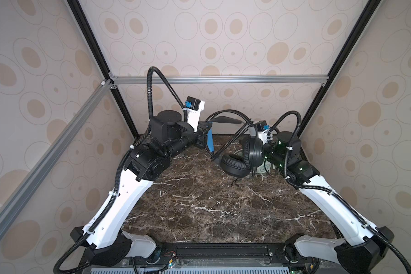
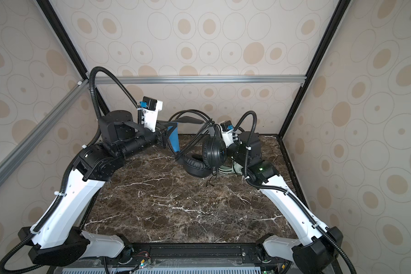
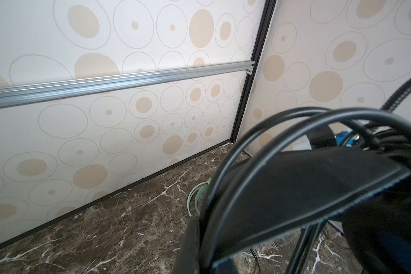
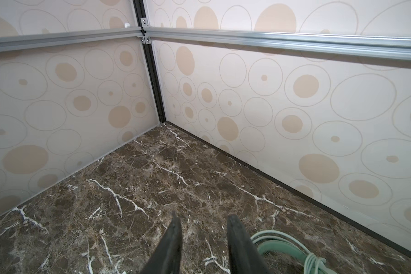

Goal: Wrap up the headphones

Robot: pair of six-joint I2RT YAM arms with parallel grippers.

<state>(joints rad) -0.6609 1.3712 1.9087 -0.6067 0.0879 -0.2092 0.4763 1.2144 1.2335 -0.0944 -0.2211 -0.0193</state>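
Note:
The black headphones [image 1: 234,164] hang tilted over the back of the table, one ear cup low [image 2: 196,167] and one upright [image 2: 214,148]. My left gripper [image 1: 205,136] is shut on their blue-lined headband [image 2: 175,140]. In the left wrist view the headband [image 3: 306,185] fills the near field, with loops of thin black cord [image 3: 259,132] lying over it. The mint-green headphones [image 1: 263,167] lie on the table, partly hidden under my right arm. My right gripper [image 4: 204,227] is open and empty above the marble, next to the pale cord [image 4: 282,246]. In both top views the upright ear cup hides it.
The dark marble table [image 1: 211,208] is boxed in by patterned walls on three sides, with aluminium rails [image 1: 218,79] across them. A black frame post [image 4: 152,71] stands in the back corner ahead of the right gripper.

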